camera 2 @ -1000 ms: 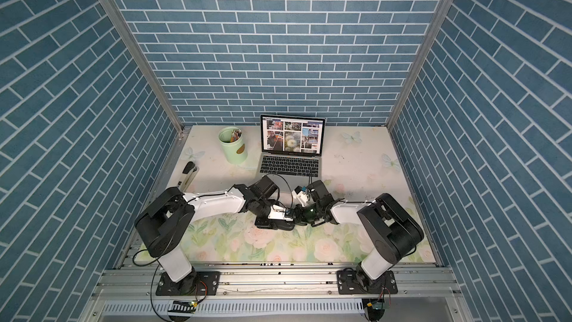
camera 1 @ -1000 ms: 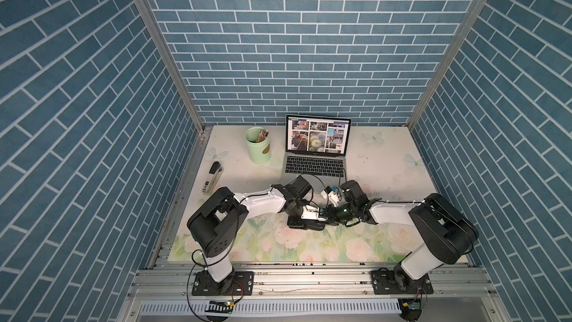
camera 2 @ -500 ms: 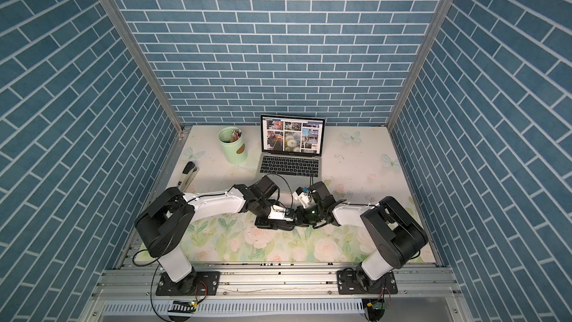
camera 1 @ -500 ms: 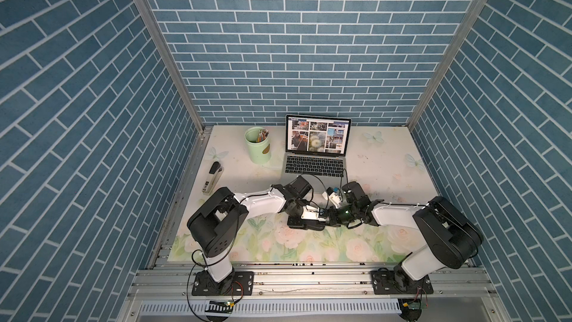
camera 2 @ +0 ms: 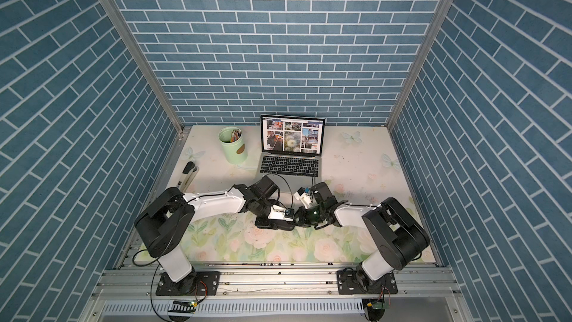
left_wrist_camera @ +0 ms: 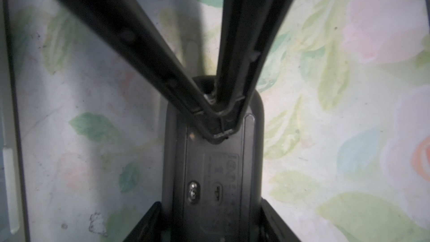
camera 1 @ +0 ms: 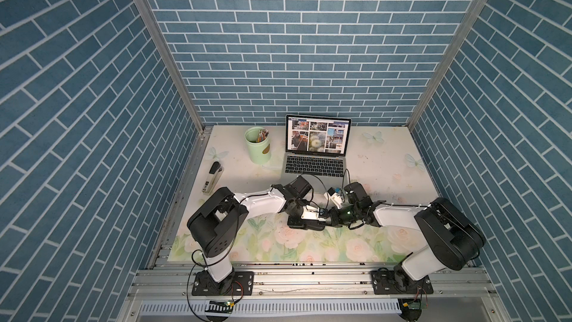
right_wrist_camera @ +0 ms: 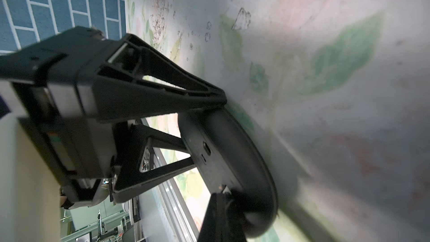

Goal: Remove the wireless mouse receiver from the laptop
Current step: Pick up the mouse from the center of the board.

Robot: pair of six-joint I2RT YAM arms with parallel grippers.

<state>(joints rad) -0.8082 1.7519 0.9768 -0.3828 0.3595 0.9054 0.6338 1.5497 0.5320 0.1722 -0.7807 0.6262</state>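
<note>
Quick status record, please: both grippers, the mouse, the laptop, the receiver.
mouse: black, underside showing, between the two arms
left gripper: closed on the sides of the mouse
right gripper: shut, tips against the underside of the mouse
laptop: open, at the back, screen lit
receiver: cannot be made out in any view

Laptop [camera 1: 315,167] silver-grey, black keys, screen a multicolour photo collage. Cup [camera 1: 259,153] just beside the laptop: pale mint green, brown patch, mixed-colour pencils inside. Stapler [camera 1: 212,178] beyond the cup from the laptop: black and off-white. Table mat [camera 1: 387,162] cream, pastel pink roses, green leaves, pale blue butterflies. Walls [camera 1: 294,41] teal-blue brick pattern, white grout lines. Left arm [camera 1: 263,204], right arm [camera 1: 396,216]: white shells, black joints. Mouse [left_wrist_camera: 214,171] in front of the laptop: black, dark grey underside.
</note>
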